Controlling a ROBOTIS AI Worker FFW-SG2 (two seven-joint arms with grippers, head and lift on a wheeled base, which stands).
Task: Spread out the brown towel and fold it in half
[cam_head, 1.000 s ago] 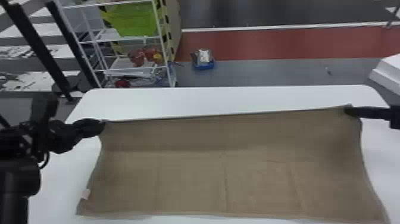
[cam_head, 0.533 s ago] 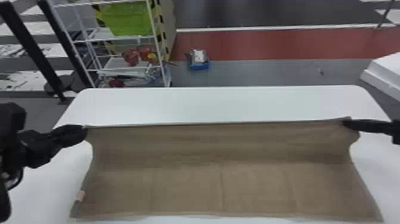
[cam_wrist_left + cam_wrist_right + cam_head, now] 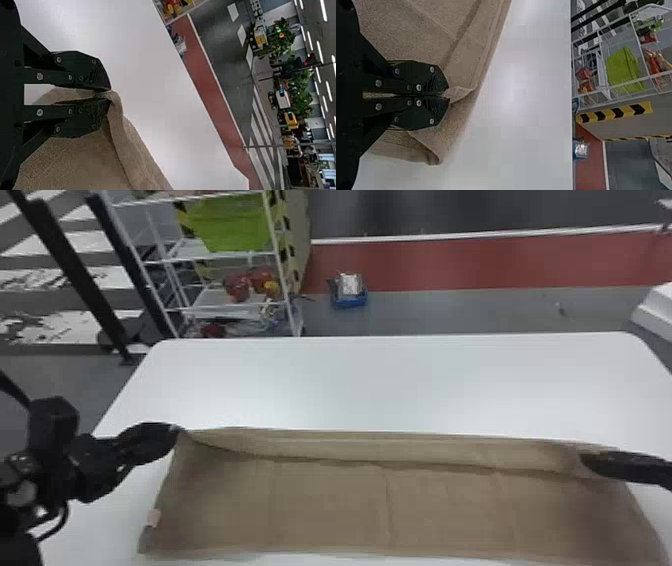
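Across the table [image 3: 380, 385], brown towel [image 3: 325, 505], far edge drawn closer in

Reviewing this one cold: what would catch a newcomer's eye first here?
Most likely the wide brown towel across the near part of the white table, its far edge folded over. At that edge's two ends, the left gripper and right gripper pinch the cloth. Behind the table, toward the left, a bright green bin stands out on a white rack.
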